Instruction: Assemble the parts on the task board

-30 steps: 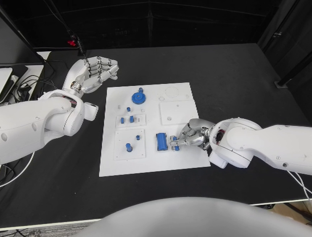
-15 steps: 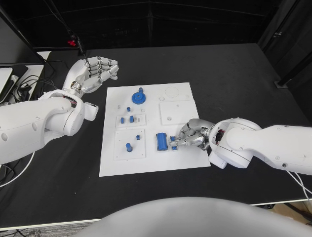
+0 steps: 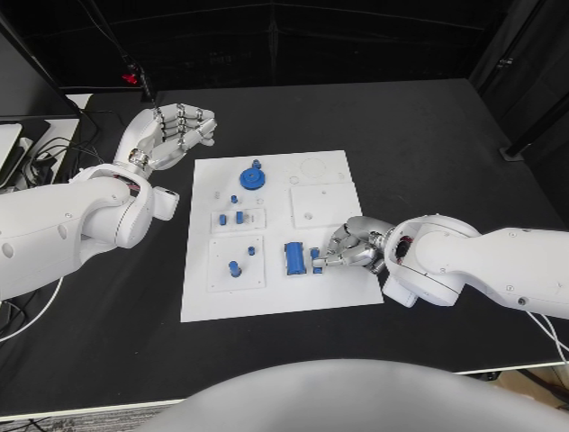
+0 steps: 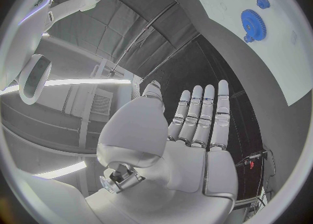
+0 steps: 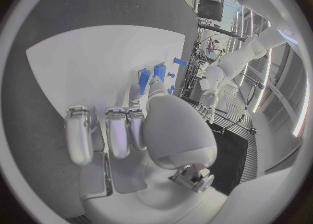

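Blue part point(image 3: 316, 259) was pinched by the right robot hand point(image 3: 352, 248) for seating beside the block point(image 3: 293, 258); left robot hand point(image 3: 170, 130) idled open, empty, off the task board point(image 3: 337, 189)

Two white arms are seen, built of smooth, rounded glossy shells, with a dark seam where the segments meet near each wrist. Each arm is ended by a silver, metallic, many-fingered hand, the left hand point(image 3: 170, 129) and the right hand point(image 3: 351, 245), whose fingers are made up of short segmented links with darker gaps between them. In the wrist views the palms are shown as pale, smooth plates, and a small exposed metal fitting with screws is seen at the base of the thumb.
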